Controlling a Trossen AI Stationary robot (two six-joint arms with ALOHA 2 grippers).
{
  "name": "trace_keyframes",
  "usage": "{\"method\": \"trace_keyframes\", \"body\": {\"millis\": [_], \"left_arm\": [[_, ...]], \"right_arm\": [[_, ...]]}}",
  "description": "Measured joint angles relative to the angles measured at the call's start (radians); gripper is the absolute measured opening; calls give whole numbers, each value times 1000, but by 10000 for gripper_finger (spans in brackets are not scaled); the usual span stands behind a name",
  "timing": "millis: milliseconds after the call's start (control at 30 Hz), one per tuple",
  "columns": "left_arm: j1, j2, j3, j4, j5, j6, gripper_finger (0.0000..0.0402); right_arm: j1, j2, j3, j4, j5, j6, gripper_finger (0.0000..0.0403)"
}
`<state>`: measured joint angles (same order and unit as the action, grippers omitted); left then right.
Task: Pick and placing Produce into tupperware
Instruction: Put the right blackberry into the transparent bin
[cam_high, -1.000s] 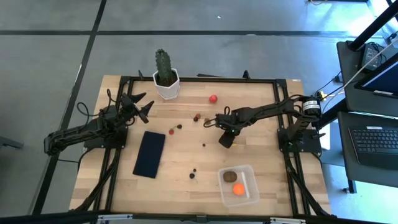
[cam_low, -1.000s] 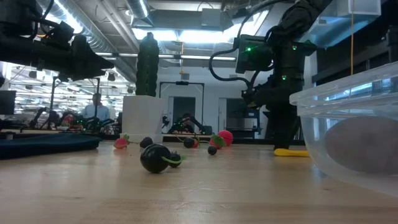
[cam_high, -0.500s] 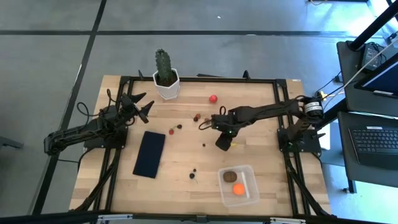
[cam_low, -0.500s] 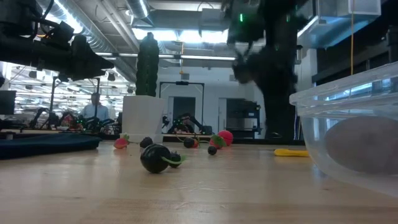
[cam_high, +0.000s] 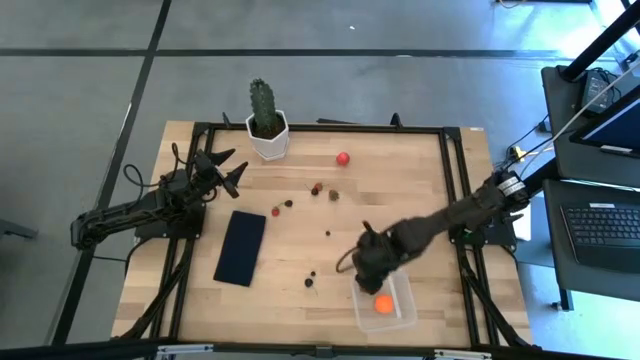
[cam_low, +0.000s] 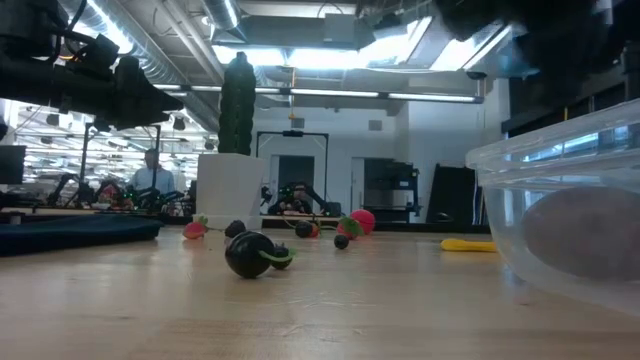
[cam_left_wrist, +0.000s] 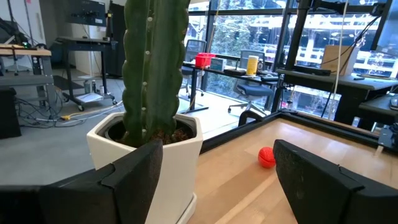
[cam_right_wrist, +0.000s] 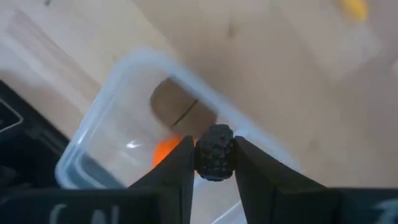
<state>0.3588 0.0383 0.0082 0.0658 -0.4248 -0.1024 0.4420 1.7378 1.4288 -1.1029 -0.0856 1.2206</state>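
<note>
Transport of one produce piece is nearly complete. The right gripper (cam_right_wrist: 214, 163) is clamped on a dark bumpy berry (cam_right_wrist: 215, 151) and now hangs over the far rim of the tupperware (cam_high: 397, 312); a second ago it stood mid-table, near the yellow piece (cam_low: 468, 244). The container already holds an orange ball (cam_high: 383, 304) and a brown piece (cam_right_wrist: 177, 107). Judgement: release is the next step, and the berry sits close to the wall, so a drop outside is possible. The left gripper (cam_high: 228, 171) waits with fingers spread beside the cactus pot (cam_high: 268, 139), unchanged. A red ball (cam_high: 343, 158) and several small dark bits (cam_high: 310, 281) remain loose on the table (cam_high: 420, 170).
</note>
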Motion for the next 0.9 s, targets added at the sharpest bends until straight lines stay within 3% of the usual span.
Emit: {"method": "trace_keyframes", "body": {"millis": [167,400,667,900], "left_arm": [[0,0,0,0,0,0,298],[0,0,0,0,0,0,298],[0,0,0,0,0,0,298],[0,0,0,0,0,0,298]], "right_arm": [[93,1,0,0,20,211,94],[152,2,-70,39,62,346,94],[162,4,-269,312,58,369,94],[162,4,-351,367,57,368,94]]}}
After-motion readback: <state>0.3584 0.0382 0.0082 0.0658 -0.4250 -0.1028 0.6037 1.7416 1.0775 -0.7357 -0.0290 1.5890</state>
